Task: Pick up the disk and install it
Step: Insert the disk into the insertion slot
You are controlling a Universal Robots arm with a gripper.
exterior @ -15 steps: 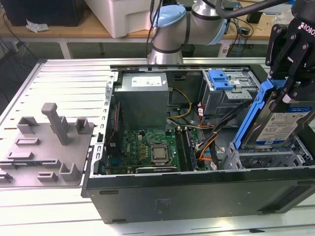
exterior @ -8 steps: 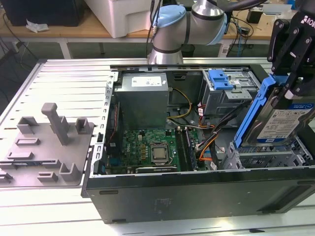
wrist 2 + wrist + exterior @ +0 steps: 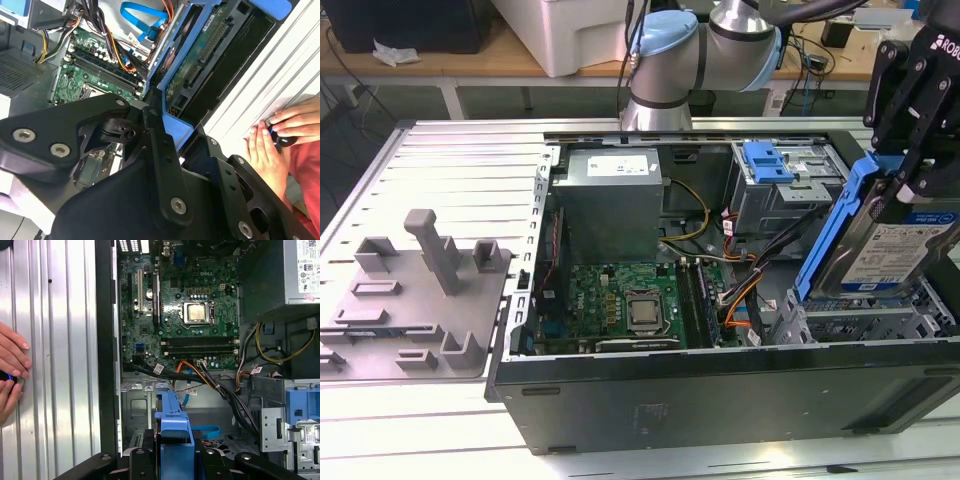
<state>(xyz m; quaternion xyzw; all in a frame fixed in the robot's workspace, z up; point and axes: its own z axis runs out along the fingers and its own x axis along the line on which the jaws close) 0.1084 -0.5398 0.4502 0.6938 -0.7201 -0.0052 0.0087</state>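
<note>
The gripper [image 3: 912,185] pinches the disk [image 3: 903,250] by its blue bracket, holding it steeply tilted over the drive bay [image 3: 860,322] at the exterior view's right (lifted, not yet seated). Beyond lie the motherboard [image 3: 625,300] and the power supply [image 3: 610,200].

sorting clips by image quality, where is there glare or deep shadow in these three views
exterior view: even light, the disk bright below the dark gripper holding it; first wrist view: the ribbed table glares near white, the motherboard evenly lit; second wrist view: the table washes out too, the gripper's black links look dark.
</note>
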